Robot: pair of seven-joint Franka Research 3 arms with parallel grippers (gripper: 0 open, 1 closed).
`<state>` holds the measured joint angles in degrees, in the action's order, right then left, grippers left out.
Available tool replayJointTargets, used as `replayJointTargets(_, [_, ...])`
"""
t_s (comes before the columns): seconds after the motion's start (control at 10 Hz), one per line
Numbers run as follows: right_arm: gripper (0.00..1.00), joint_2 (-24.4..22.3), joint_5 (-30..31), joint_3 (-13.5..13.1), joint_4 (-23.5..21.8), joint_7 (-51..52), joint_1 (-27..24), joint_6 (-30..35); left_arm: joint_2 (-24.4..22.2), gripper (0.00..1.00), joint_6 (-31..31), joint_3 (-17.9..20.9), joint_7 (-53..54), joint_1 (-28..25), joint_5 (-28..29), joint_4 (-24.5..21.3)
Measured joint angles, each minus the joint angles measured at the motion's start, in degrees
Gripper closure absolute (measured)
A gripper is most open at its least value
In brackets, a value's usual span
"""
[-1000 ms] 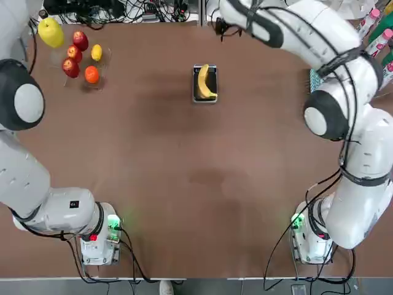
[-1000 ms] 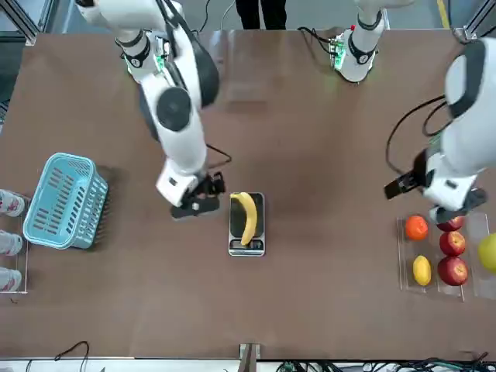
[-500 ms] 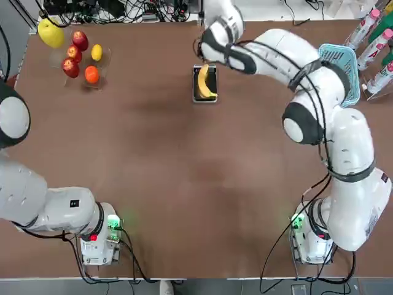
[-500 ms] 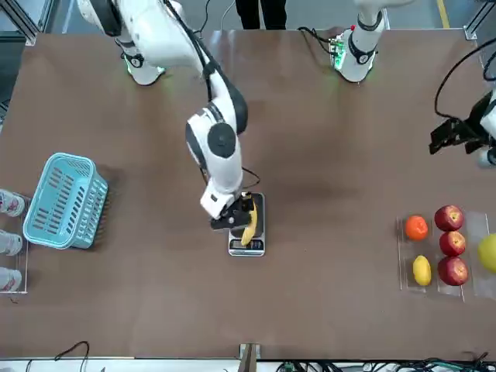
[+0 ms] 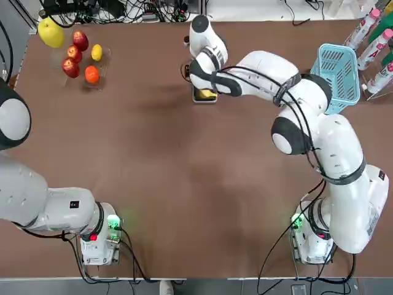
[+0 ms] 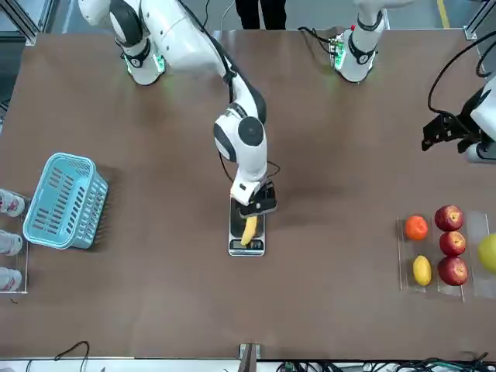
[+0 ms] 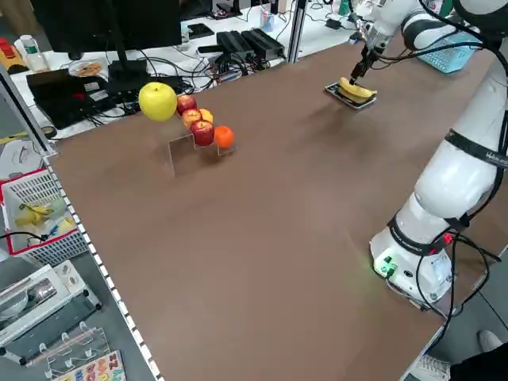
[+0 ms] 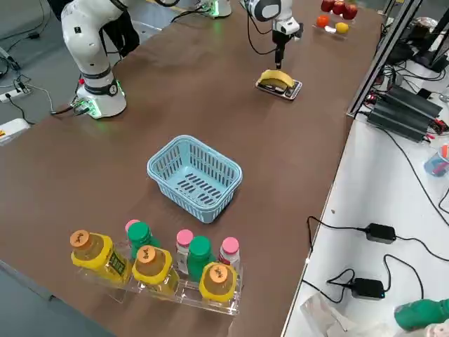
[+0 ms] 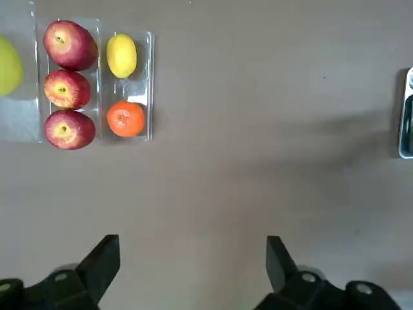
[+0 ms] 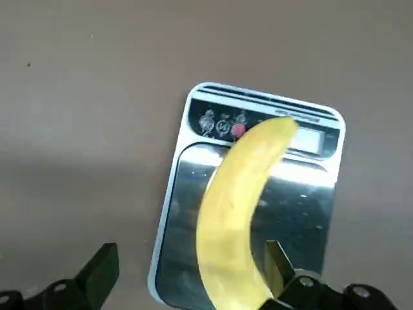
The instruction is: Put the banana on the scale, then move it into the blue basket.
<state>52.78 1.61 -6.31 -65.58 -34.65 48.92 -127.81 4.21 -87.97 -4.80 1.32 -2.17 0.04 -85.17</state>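
While the banana [image 10: 235,206] lies lengthwise on the scale [image 10: 193,194], the right gripper [image 6: 260,203] sits directly over it with its fingers [image 10: 97,271] spread wide. In the right wrist view the fruit's near end runs between the two fingers, closer to one of them; whether that finger touches the peel, cannot tell. Fingers are not pinching anything.

Scale is at the far middle of the worktop [image 5: 184,184]. Blue basket [image 5: 338,67] stands well apart from it, at the far right edge, beside a rack of bottles [image 8: 154,267].

Left gripper [image 9: 193,271] hangs over bare worktop near the fruit tray [image 9: 97,84], fingers spread, holding nothing.

Occlusion notes:
- Top view: the right arm's wrist covers most of the scale and banana; only a strip of scale with a yellow sliver shows.
- Front view: gripper hides the banana's far half.
- Right wrist view: banana's near end is cut off at the frame edge and the far end covers part of the scale's display.
- Left wrist view: only the scale's edge shows, clipped by the frame.
- Top view: left gripper is out of frame.
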Motion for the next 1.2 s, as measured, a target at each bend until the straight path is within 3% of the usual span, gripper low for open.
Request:
replayJointTargets(0.5, [0.03, 3.32, 2.71, -1.08, -0.22, 0.05, 0.19, -3.19, 0.06, 0.00, -0.13, 0.38, 0.03, -0.30, -0.12, 0.39])
replayJointTargets(0.7, [0.17, 3.34, 2.87, -1.22, -0.84, 0.03, 0.12, -4.83, 0.16, 0.00, -0.13, 0.38, 0.03, -0.30, -0.13, 0.39])
replayJointTargets(0.9, [0.50, 3.22, 2.86, -1.33, -2.27, -0.11, -0.05, -8.49, 0.26, 0.00, -0.13, 0.38, 0.04, -0.30, -0.14, 0.40])
replayJointTargets(1.0, [0.62, 3.15, 2.83, -1.37, -2.28, -0.62, -0.07, -8.68, 0.26, 0.00, -0.13, 0.38, 0.04, -0.30, -0.15, 0.40])
replayJointTargets(1.2, [0.66, 2.53, 0.93, -2.21, -2.06, -2.62, -0.40, -9.31, 0.31, 0.00, -0.13, 0.37, 0.04, -0.30, -0.15, 0.41])
